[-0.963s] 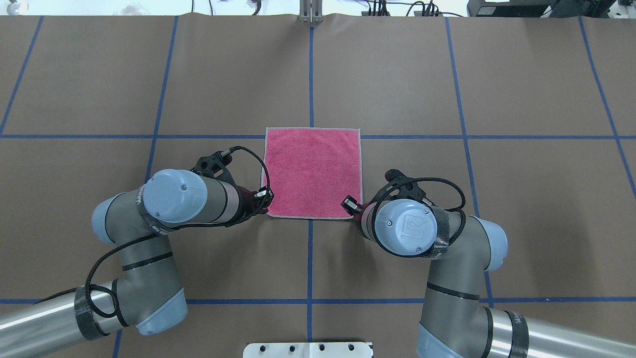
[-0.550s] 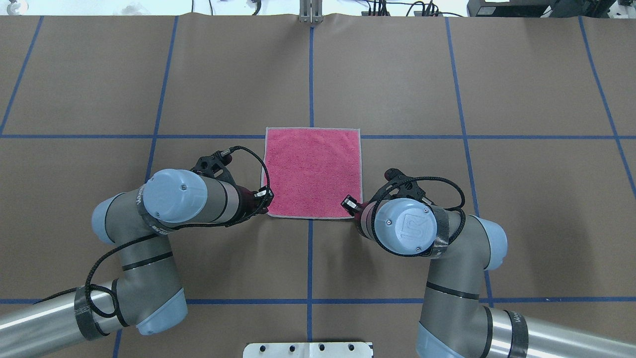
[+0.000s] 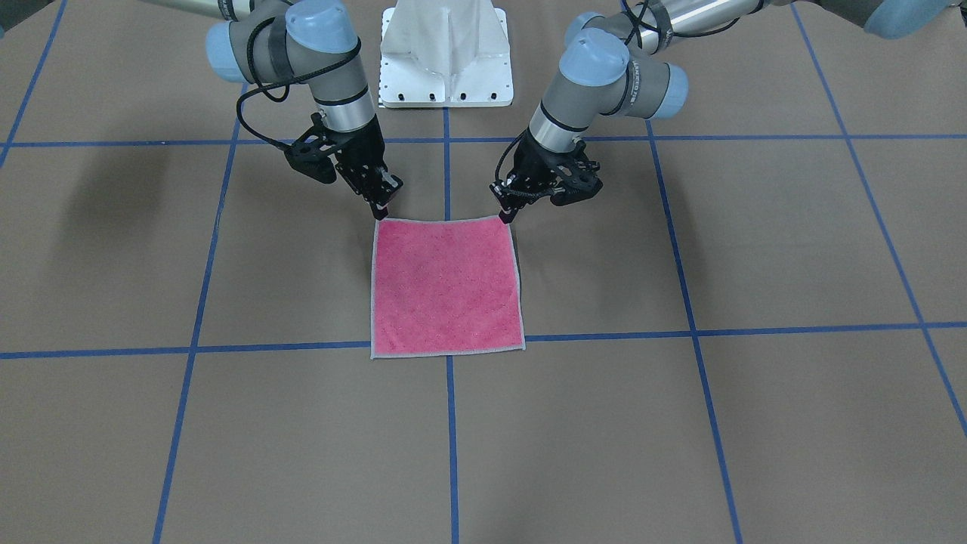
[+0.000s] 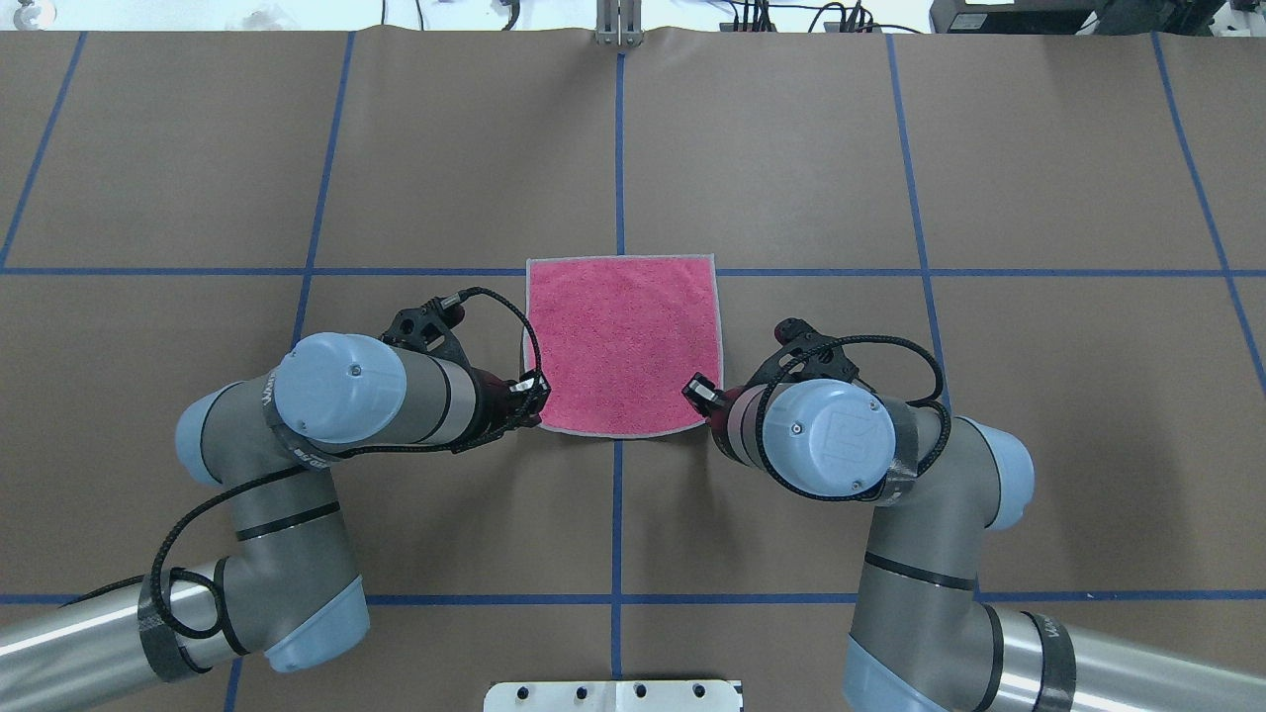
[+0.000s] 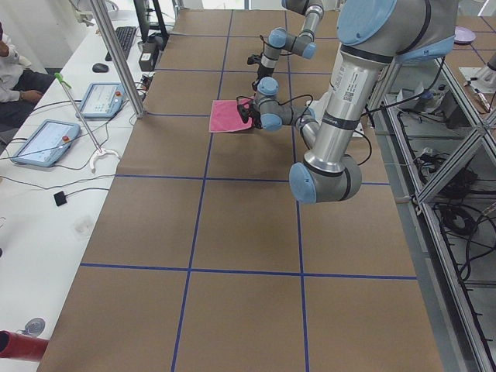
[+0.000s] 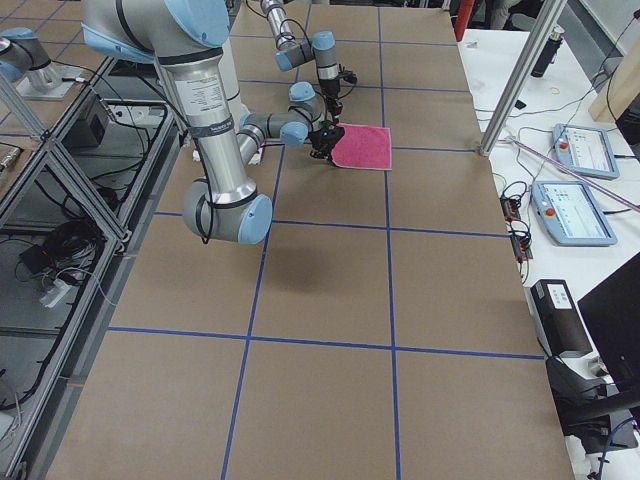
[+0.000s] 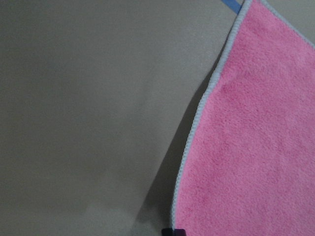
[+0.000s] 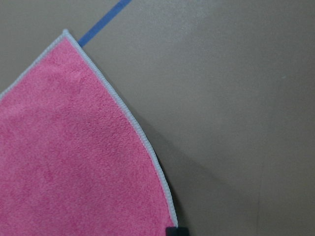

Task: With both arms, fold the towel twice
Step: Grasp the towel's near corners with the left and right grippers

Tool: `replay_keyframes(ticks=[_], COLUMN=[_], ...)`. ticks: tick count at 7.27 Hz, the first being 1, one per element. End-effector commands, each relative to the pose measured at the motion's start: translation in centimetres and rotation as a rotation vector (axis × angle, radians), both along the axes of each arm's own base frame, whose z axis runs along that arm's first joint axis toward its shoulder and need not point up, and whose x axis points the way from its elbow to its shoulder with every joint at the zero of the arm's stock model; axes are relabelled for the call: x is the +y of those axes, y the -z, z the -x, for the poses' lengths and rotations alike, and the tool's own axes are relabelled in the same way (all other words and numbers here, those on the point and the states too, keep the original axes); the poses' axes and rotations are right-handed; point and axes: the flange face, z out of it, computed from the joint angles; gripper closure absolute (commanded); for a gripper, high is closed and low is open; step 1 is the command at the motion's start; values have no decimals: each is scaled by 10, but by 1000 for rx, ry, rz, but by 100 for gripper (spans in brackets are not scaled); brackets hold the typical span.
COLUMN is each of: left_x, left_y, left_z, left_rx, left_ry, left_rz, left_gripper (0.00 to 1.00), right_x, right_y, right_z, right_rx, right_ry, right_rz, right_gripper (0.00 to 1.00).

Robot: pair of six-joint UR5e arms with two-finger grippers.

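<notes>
The towel (image 3: 447,287) runs far from its clamped near corners: 1 in left pincer (image 3: 505,216), 1 in right pincer (image 3: 381,213).

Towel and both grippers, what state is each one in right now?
towel: unfolded, pink face up, robot-side corners lifted slightly off the table, far edge flat.
left gripper: shut on one robot-side towel corner.
right gripper: shut on the other robot-side corner.
</notes>
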Motion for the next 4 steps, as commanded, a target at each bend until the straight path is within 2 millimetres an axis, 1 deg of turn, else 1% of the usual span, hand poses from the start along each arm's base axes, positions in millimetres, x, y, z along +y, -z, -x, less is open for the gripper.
replay_keyframes(ticks=[1,2,3,4], left_x=[17,21,22,21], left_y=[11,13,15,11], left_z=[30,38,33,30], left_rx=[45,48,36,9], left_ry=[-19,-21,-27,-31], left_rz=[-12,-12,-6,8], left_gripper=[100,100,100,100], right_x=[24,33,34,34], right_y=[17,31,33,26], right_z=[-23,-29,-27,-22], right_rx=[-33,-25,-24,-8], right_ry=[27,38,42,45], right_rz=[-10,-6,-5,-5], right_gripper=[100,100,100,100])
